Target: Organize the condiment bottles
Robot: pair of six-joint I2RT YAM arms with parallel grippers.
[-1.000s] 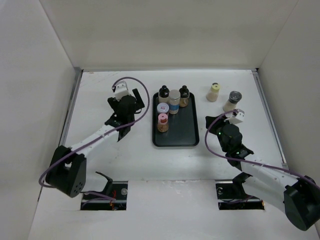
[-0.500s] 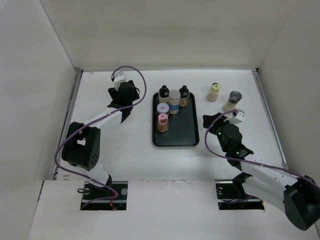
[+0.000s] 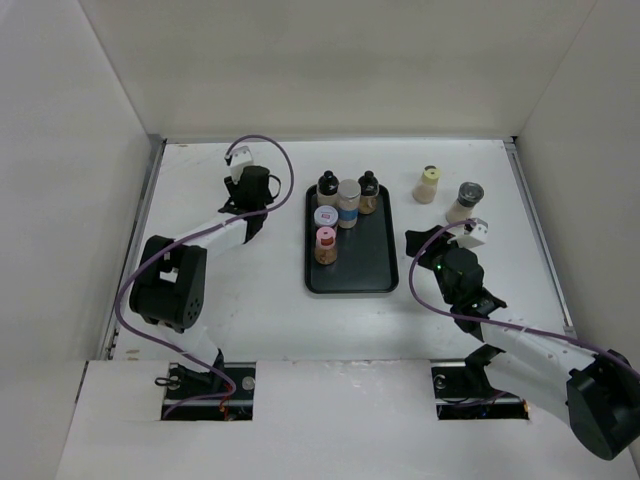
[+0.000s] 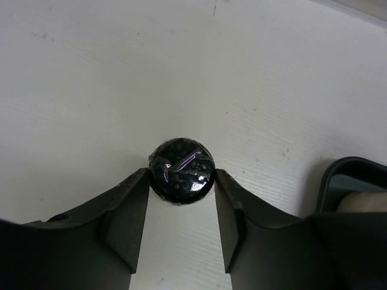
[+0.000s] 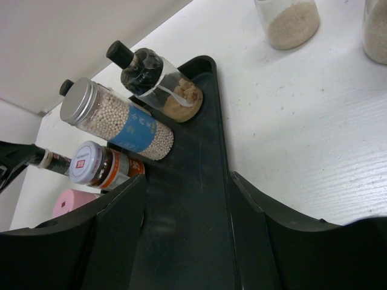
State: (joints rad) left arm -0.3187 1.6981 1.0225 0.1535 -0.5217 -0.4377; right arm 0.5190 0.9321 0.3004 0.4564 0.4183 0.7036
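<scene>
The left gripper (image 4: 181,181) is clamped on a black-capped bottle (image 4: 180,169) between its jaws, just outside the tray (image 4: 354,164), likely to carry it in. The right gripper (image 5: 187,176) hangs with jaws apart, nothing between them.

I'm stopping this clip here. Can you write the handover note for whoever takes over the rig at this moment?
Left gripper: shut on the cap of a black-capped bottle, over the table left of the black tray; whether it is lifted cannot be told.
Right gripper: open, empty, above the tray's right edge.
Done: five bottles stand in the tray, among them the blue-labelled bottle and the pink-capped jar.
Left: the gripped bottle, plus the cream bottle and the grey-capped jar on the table right of the tray.
</scene>
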